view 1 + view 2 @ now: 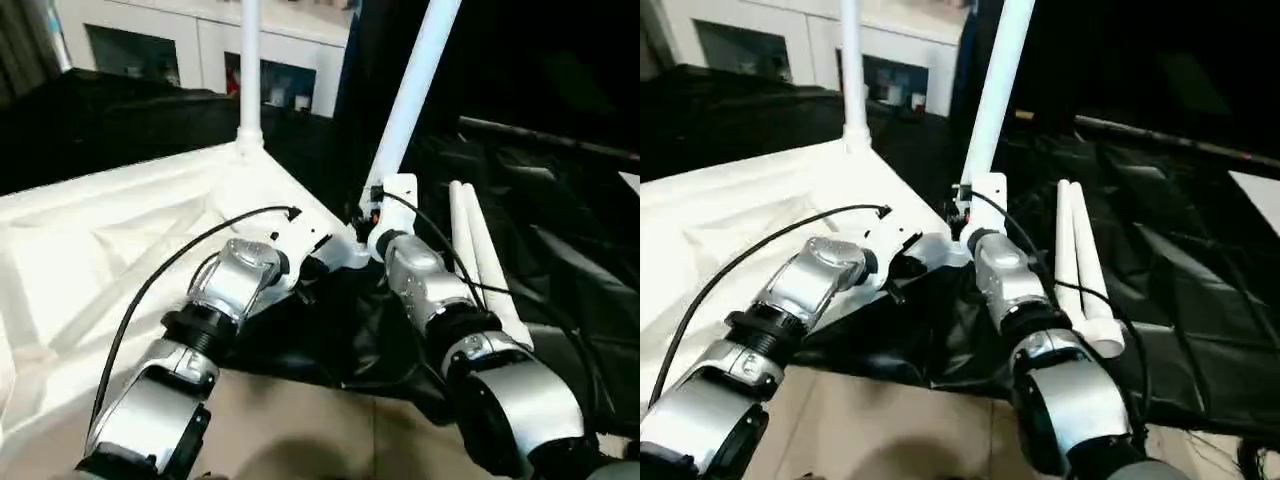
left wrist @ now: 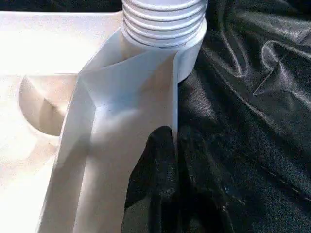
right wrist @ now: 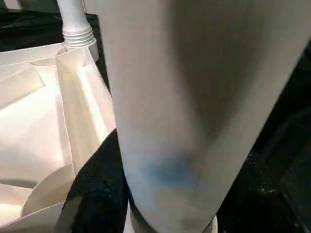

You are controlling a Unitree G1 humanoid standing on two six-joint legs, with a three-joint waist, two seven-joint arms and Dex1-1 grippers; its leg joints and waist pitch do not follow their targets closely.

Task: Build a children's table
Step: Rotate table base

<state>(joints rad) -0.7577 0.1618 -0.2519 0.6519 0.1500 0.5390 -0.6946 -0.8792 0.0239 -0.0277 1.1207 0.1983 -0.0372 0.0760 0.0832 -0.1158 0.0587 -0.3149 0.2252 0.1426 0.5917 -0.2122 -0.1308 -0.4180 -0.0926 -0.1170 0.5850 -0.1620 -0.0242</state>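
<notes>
The children's table top (image 1: 100, 240) lies upside down, ribbed underside up, on black cloth. One white leg (image 1: 249, 70) stands upright in the far corner socket. A second leg (image 1: 412, 100) leans out of the near right corner socket; its threaded base (image 2: 163, 19) sits in the socket in the left wrist view. My right gripper (image 1: 372, 222) is shut on this leg low down, and the leg (image 3: 184, 107) looms close in the right wrist view. My left gripper (image 1: 312, 268) is shut, its black fingers (image 2: 155, 184) pressed against the top's rim beside that socket. Two loose legs (image 1: 478, 265) lie to the right.
Black cloth (image 1: 560, 230) covers the ground under and to the right of the table top. A white cabinet (image 1: 200, 50) with glass doors stands at the back. Beige floor (image 1: 300, 430) shows in front, between my forearms.
</notes>
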